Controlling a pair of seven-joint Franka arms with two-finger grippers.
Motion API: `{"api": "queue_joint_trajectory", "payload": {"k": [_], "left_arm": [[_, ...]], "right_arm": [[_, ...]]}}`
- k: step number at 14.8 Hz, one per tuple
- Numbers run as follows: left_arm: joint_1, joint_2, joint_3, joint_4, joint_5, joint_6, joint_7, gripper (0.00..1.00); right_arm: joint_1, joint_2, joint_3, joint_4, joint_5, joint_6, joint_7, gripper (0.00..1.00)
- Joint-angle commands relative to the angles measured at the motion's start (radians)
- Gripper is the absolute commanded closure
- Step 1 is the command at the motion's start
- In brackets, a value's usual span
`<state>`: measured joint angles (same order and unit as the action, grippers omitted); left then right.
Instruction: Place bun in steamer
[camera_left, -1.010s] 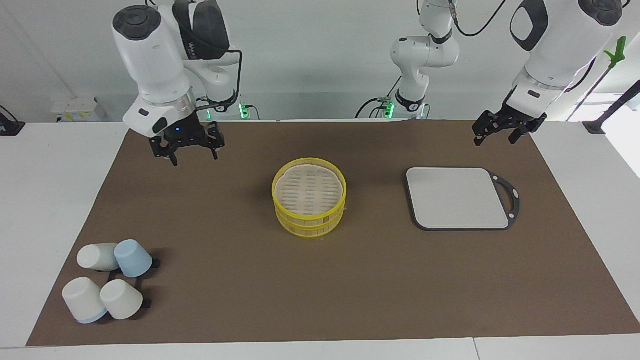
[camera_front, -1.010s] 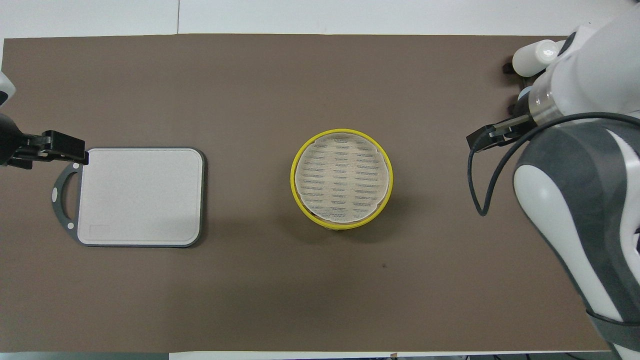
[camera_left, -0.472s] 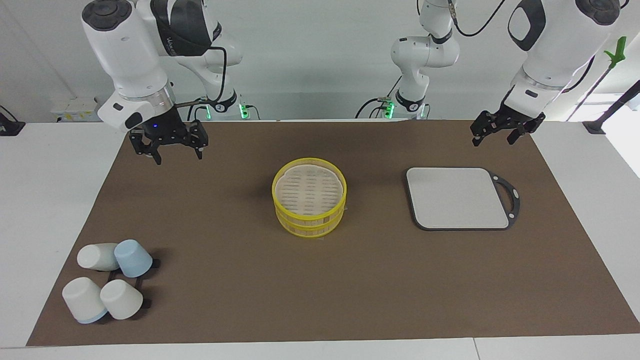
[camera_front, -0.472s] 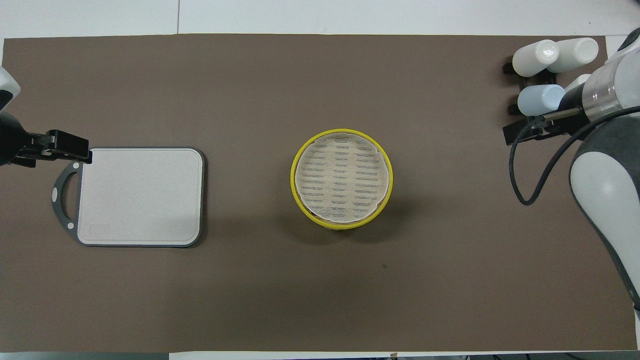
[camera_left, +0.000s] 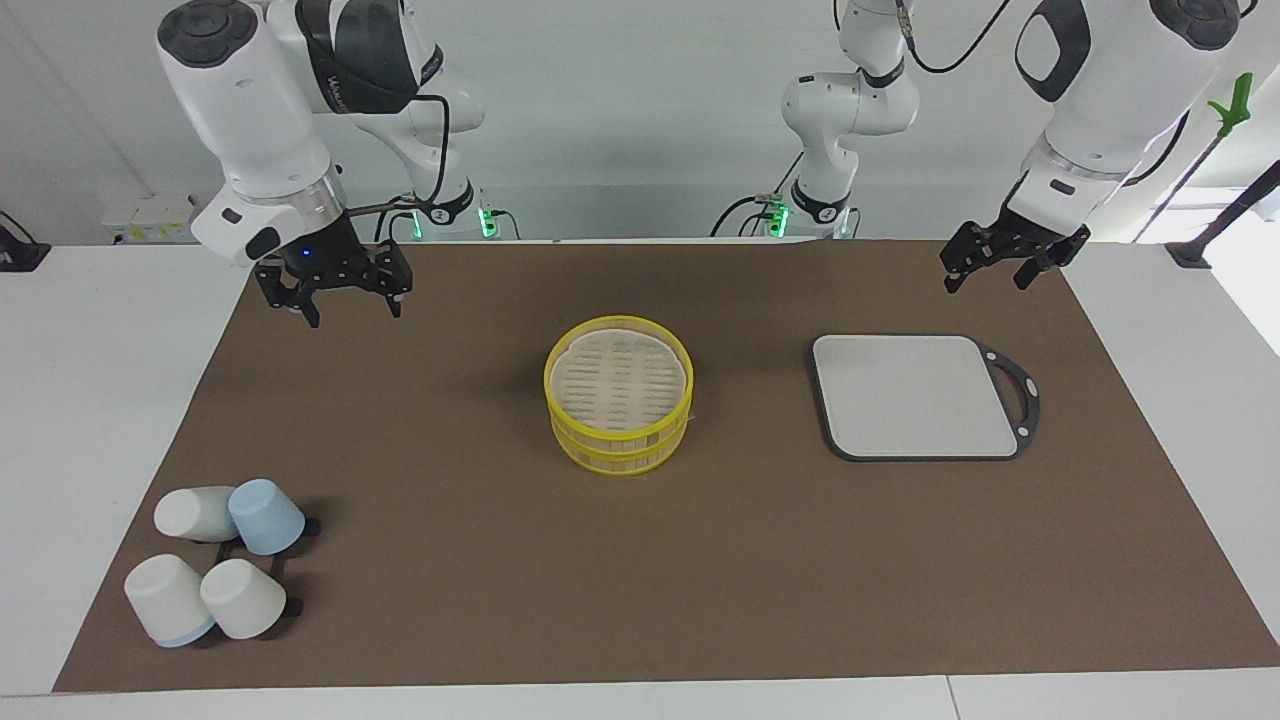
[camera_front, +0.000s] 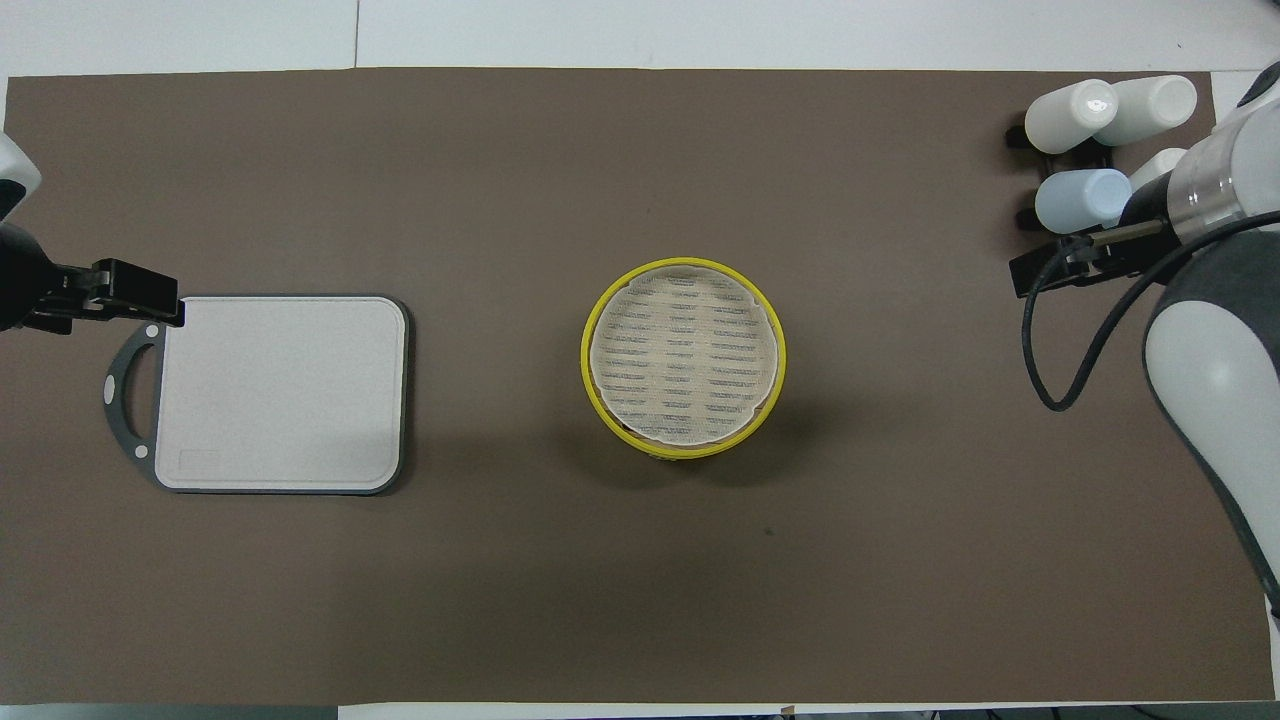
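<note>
The brown mat (camera_left: 700, 560) covers most of the white table (camera_left: 100, 400) and carries every object shown. My two arms hang above the mat's left and right ends. My right gripper (camera_left: 348, 301) is raised over bare mat toward my right arm's end of the table, its two fingers parted and holding nothing. My left gripper (camera_left: 988, 276) is raised over the mat close to the grey board's (camera_left: 910, 395) nearer corner at my left arm's end, fingers likewise spread and empty; in the overhead view its dark tip (camera_front: 125, 290) overlaps the board's corner by the handle loop (camera_front: 122, 385).

The board lies flat, its top bare, well apart from the steamer (camera_left: 619, 407). The steamer stands at the middle of the mat as two stacked yellow-rimmed tiers, the top showing a pale slatted surface (camera_front: 684, 353).

Four cups (camera_left: 215, 560) are clustered on a small dark rack at the corner of the mat farthest from me, toward my right arm's end: three white, one pale blue (camera_left: 266, 516), all tipped or upturned.

No bun can be made out in either view; I cannot tell where it is.
</note>
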<state>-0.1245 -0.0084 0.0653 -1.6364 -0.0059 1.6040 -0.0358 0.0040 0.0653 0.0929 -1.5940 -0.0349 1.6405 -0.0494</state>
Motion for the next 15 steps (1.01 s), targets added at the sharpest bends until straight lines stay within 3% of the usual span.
{"api": "queue_joint_trajectory", "payload": {"k": [1, 15], "left_arm": [[-0.003, -0.015, 0.005, -0.020, -0.014, 0.019, 0.016, 0.00], [-0.003, -0.013, 0.005, -0.014, -0.014, 0.017, 0.014, 0.00]], "right_arm": [[-0.015, -0.007, 0.007, -0.006, 0.015, -0.037, -0.010, 0.00], [-0.027, -0.008, 0.008, -0.004, 0.015, -0.042, 0.059, 0.00]]}}
